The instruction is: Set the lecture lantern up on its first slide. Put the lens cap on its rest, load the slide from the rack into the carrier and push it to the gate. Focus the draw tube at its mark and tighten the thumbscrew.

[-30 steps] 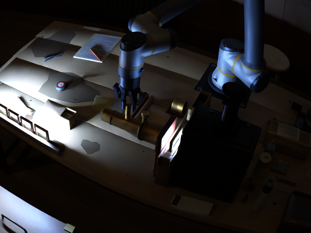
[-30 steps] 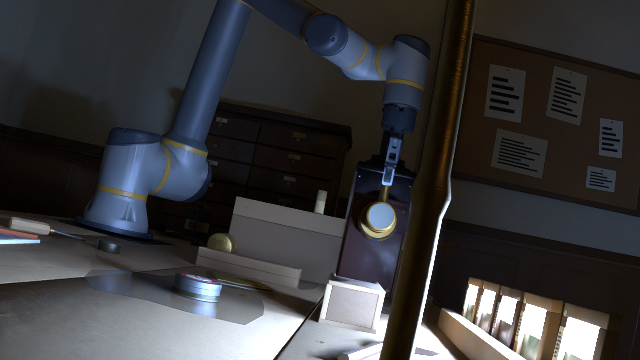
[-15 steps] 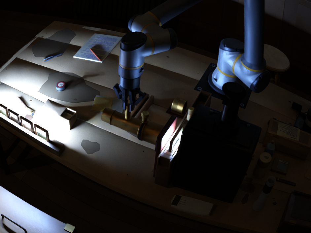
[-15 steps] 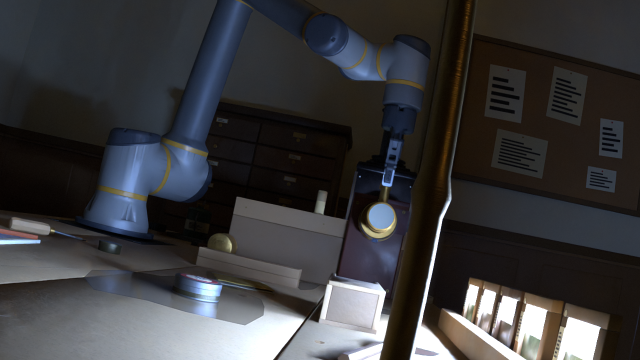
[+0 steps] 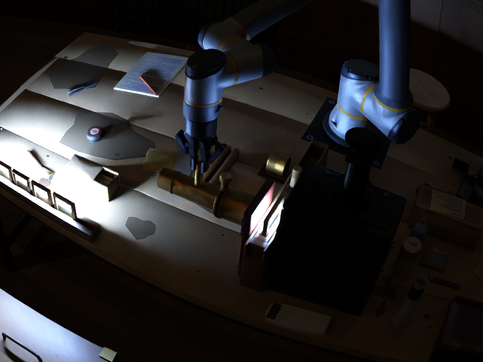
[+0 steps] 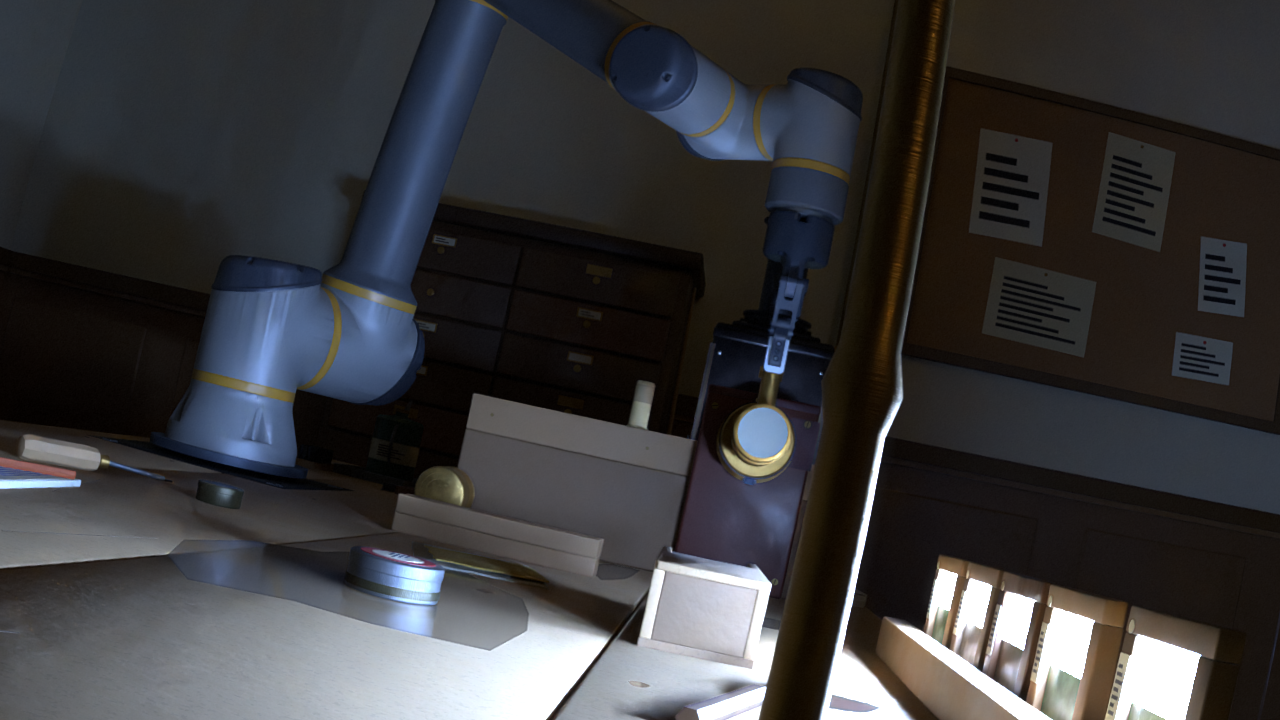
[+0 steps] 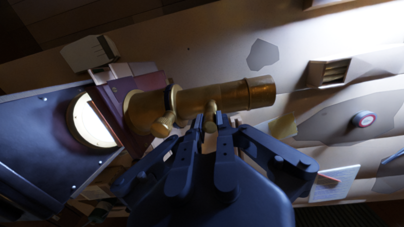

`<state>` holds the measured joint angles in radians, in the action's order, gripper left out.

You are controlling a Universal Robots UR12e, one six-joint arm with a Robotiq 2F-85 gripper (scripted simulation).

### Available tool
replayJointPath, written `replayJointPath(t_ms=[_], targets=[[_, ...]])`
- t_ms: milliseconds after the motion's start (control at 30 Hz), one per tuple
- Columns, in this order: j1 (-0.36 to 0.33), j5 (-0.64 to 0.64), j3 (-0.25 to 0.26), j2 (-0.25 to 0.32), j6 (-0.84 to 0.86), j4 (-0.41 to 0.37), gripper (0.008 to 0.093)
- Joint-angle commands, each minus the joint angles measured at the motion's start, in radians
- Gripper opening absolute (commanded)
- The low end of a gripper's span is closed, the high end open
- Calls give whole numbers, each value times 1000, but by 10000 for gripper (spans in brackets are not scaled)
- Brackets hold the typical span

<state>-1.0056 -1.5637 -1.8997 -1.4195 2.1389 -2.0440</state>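
Observation:
My gripper stands over the brass draw tube with its fingers closed on either side of the small brass peg that rises from the tube. The tube sticks out of the lantern's front toward the left. The knurled thumbscrew sits on the tube's collar, closer to the lantern. A slide glows white in the carrier at the lantern's front. The brass lens cap sits on its rest behind the tube. The slide rack holds several slides at the table's left edge.
The long wooden table carries a small open box, a round tin, a yellow note and a printed sheet. Bottles and boxes crowd the right of the lantern. A brass pole stands close to the second side camera.

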Motion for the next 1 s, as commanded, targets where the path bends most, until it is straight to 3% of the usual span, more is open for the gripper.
replayJointPath(t_ms=[0, 967], targets=[[4, -7, 4, 0, 1, -5, 80], [26, -7, 17, 10, 23, -2, 80]])
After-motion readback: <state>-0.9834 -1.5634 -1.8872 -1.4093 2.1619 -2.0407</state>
